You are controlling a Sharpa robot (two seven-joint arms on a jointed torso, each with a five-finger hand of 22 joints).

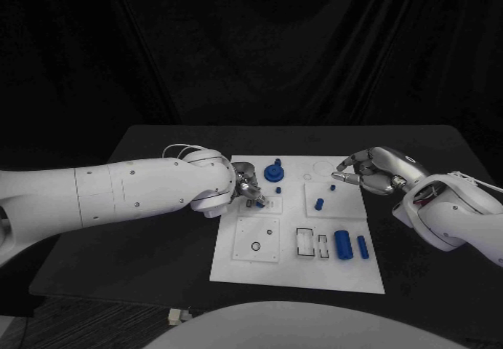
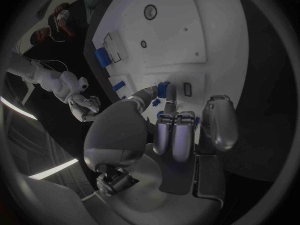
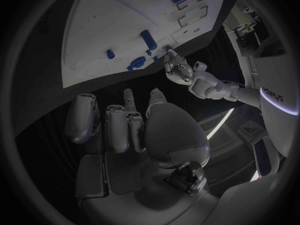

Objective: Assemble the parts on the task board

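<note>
My left hand (image 1: 246, 186), silver and smooth-shelled, sits left of centre in the head view, fingertips at a small blue part (image 1: 259, 204) above the white task board (image 1: 299, 276); whether I pinch that piece or only touch it I cannot tell here. My right hand (image 1: 369, 173), right of centre, hovers over the board's far right corner with fingers curled in, nothing visible between them. The board is a flat matte plate with rectangular cut-outs. A round blue knob with a stem (image 1: 275, 171) stands near its top edge, a small peg (image 1: 318, 203) stands mid-board, and a thick cylinder (image 1: 341, 243) and a slimmer rod (image 1: 363, 247) lie lower right.

From my left wrist, my fingertips (image 2: 169, 104) close round a short blue piece (image 2: 163, 90) at the frame's centre, thumb against it, above the board (image 2: 187, 30).

From my right wrist, my glossy fingers (image 3: 128, 122) lie side by side, bent, holding nothing. The board (image 3: 100, 30) fills the upper left; the knob (image 3: 137, 63) lies near its edge, beside my left hand (image 3: 178, 68).
</note>
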